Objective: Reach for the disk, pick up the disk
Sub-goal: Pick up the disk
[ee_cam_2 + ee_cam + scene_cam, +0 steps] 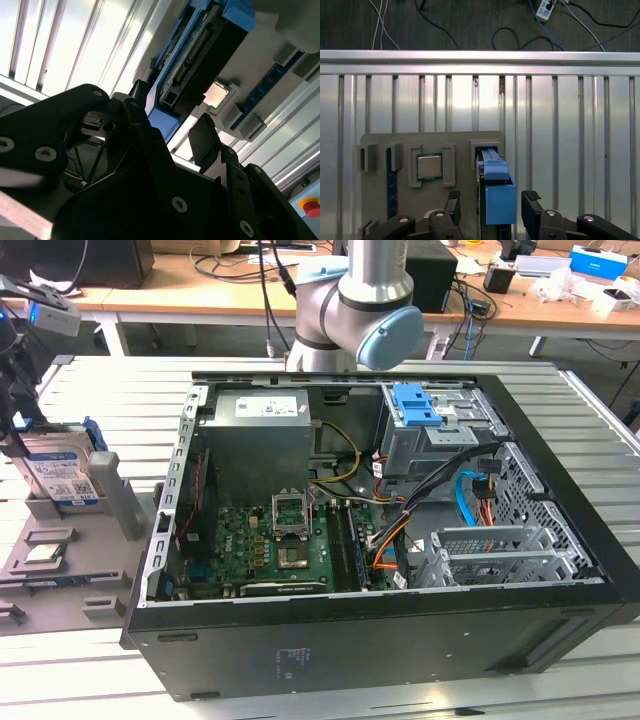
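The disk (58, 474) stands on edge in the grey holder (112, 502) at the exterior view's left, silver with a white-and-blue label and a blue side bracket. My gripper (14, 430) hangs over its end nearest that view's left edge. In the first wrist view the gripper (491, 204) is open, one black finger (452, 204) on each side of the disk's blue bracket (498, 196), with gaps to both. In the second wrist view the disk (196, 56) is seen edge-on, its blue end just beyond the open gripper (172, 117).
An open black computer case (400, 625) takes up the middle of the slatted metal table (600, 410), with a blue latch on a grey cage (415, 405) inside. A square chip (429, 166) lies in the holder beside the disk. A red button (311, 205) sits at the table's side.
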Controlling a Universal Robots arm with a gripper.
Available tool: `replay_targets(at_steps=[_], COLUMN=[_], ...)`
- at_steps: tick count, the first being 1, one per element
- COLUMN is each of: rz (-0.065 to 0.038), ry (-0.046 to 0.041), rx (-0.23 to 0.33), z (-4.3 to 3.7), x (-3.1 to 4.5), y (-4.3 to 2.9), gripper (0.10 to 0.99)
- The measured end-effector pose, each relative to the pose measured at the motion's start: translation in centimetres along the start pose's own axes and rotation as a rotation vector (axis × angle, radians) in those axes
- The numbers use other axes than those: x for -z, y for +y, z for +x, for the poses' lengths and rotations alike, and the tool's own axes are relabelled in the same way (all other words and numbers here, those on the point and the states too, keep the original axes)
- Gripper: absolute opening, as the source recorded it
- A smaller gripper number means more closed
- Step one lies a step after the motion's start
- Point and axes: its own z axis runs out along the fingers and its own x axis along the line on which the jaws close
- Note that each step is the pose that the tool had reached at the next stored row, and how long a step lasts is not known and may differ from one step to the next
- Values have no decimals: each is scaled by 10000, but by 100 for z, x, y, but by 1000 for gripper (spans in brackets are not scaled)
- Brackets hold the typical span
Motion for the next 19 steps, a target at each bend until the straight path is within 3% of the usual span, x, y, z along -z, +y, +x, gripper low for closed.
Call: replay_targets(at_steps=[19], rz=[1], ry=[3], rx=[77], z=[1], x=[-186], y=[-6], gripper=[604])
